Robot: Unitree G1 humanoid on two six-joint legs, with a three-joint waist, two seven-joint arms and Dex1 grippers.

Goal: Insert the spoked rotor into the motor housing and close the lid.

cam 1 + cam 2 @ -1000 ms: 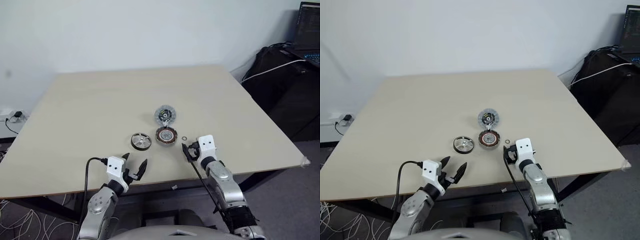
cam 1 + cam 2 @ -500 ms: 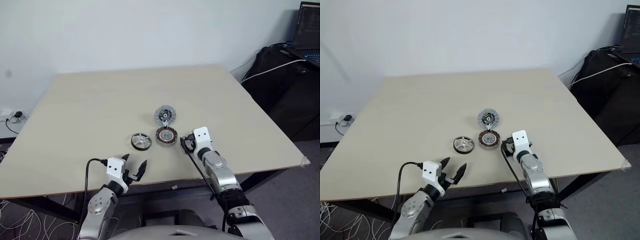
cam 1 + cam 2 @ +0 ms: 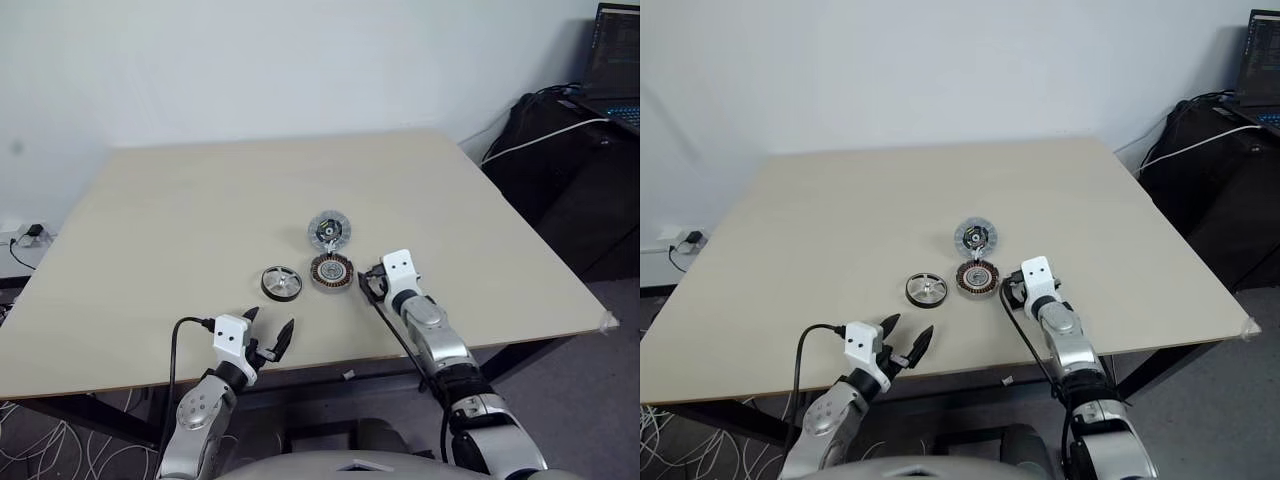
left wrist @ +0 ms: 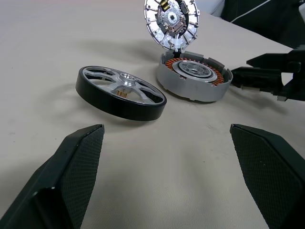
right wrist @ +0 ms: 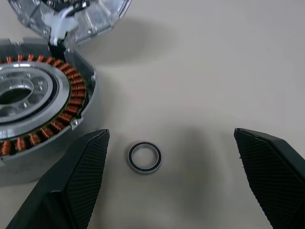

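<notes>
1. Since a second ago the right gripper (image 3: pixel 368 284) has pushed forward across the tabletop (image 3: pixel 200 200) and now sits just beside the motor housing (image 3: pixel 332 270), on its right side; its fingers (image 5: pixel 78 186) are spread wide with nothing between them, straddling a small metal ring (image 5: pixel 144 157) that lies on the tabletop near the housing.
2. Meanwhile the left gripper (image 3: pixel 268 338) has kept its place near the tabletop's front edge, well short of the housing, fingers (image 4: pixel 71 167) likewise parted and empty.
3. My reading is that the right arm is lining up on the housing or the ring, while the rotor itself is not yet picked up, so insertion is still ahead.
4. Lying flat just left of the housing is the spoked rotor (image 4: pixel 120 91): a black-rimmed wheel with silver spokes and a central hub.
5. Copper windings circle the open housing, and its lid (image 4: pixel 171 19) stands tilted up at the far side.
</notes>
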